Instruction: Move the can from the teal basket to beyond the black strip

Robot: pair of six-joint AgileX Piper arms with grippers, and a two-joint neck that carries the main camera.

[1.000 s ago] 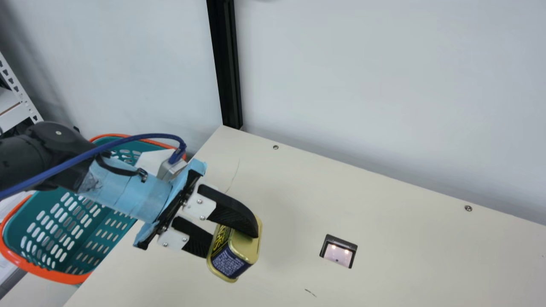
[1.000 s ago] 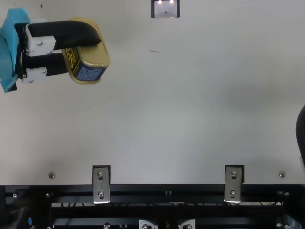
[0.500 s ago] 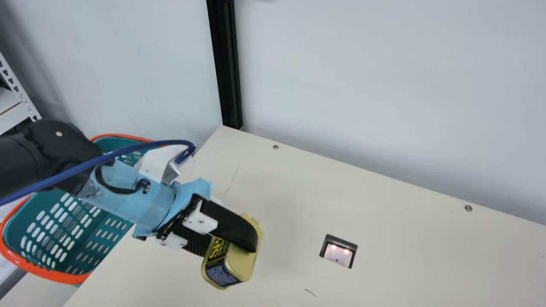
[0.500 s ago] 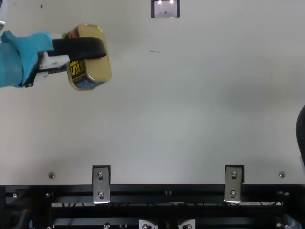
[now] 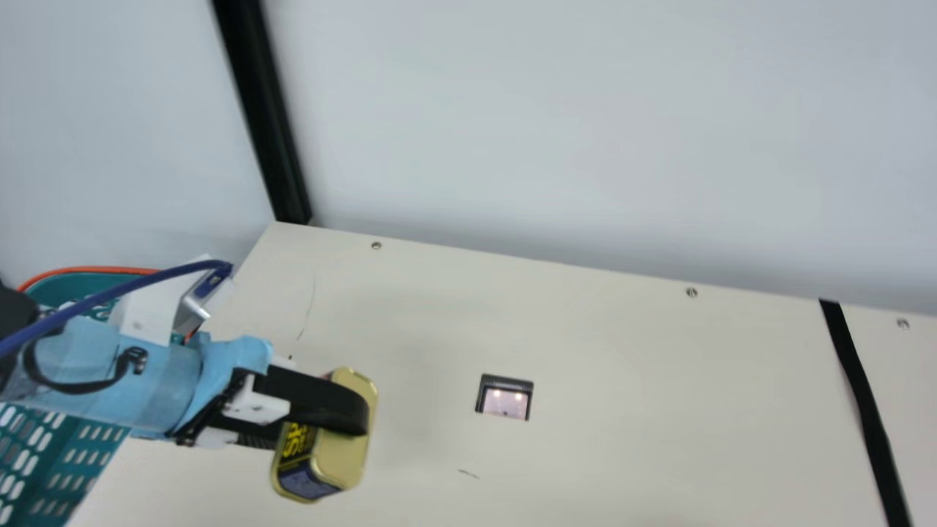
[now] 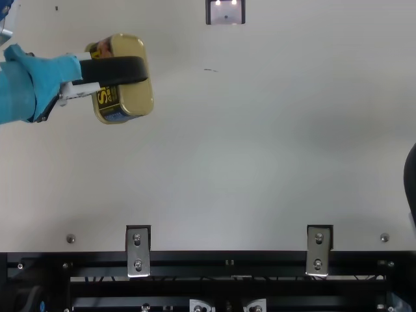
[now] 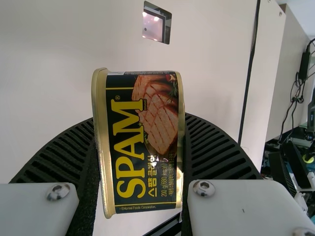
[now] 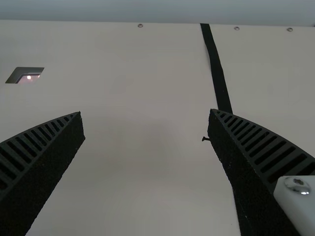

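Luncheon-meat can held outside the teal basket, lower left of main view; its sides pinched by the left gripper, fingers parted by the can's width; removal judged done. Black strip noted at far right; transfer beyond it and release left; right gripper spread wide, nothing held.
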